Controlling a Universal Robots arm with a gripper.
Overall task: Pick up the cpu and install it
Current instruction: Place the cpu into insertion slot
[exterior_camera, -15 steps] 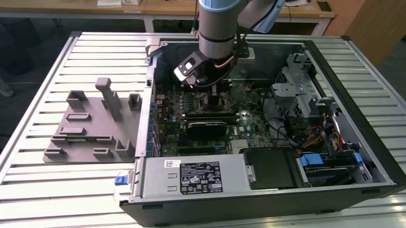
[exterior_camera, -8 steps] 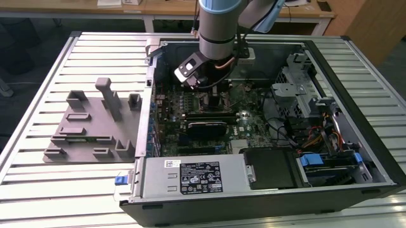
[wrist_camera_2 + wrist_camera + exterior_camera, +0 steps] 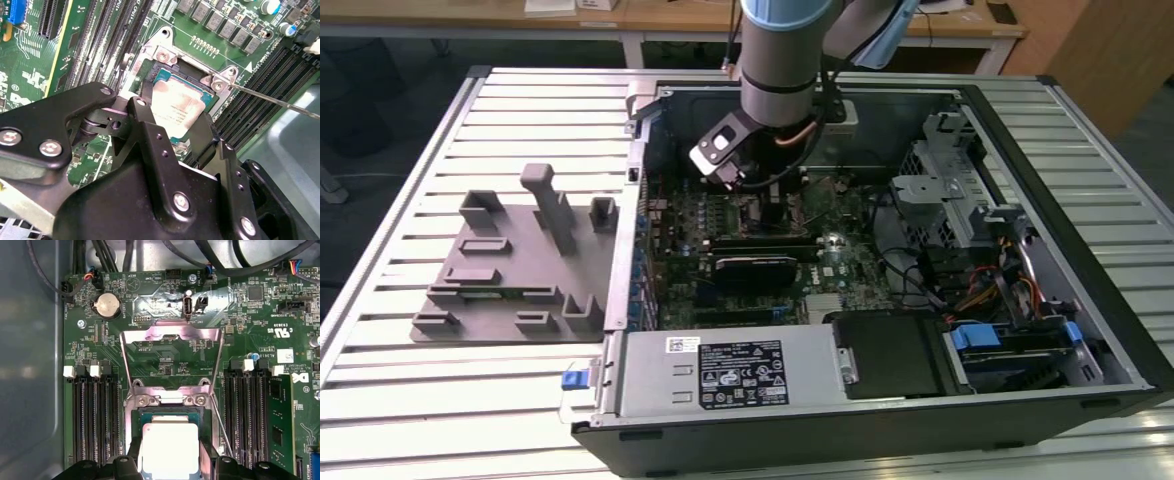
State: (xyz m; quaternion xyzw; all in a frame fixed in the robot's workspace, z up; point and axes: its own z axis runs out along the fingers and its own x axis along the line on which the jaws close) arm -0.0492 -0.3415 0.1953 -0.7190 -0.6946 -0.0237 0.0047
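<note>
Gripper: black two-fingered gripper [image 3: 174, 120], clenched on the cpu [image 3: 171, 447], a small flat square chip with a shiny silver top and thin green rim.
Cpu position: directly between the fingers, level; square, so no long axis; in the socket opening, fully seated or not cannot be told.
Socket: silver metal frame [image 3: 170, 399] around the chip.
Load plate: silver hinged plate [image 3: 171, 332], swung open beyond the socket.
Lever: thin wire rod [image 3: 270, 97], free beside the socket.
Board: green motherboard [image 3: 150, 290] inside an open black computer case [image 3: 921, 440].
Counter: slatted metal counter [image 3: 400, 400]; grey plastic fixture [image 3: 520, 260] on it, at the exterior view's left.
</note>
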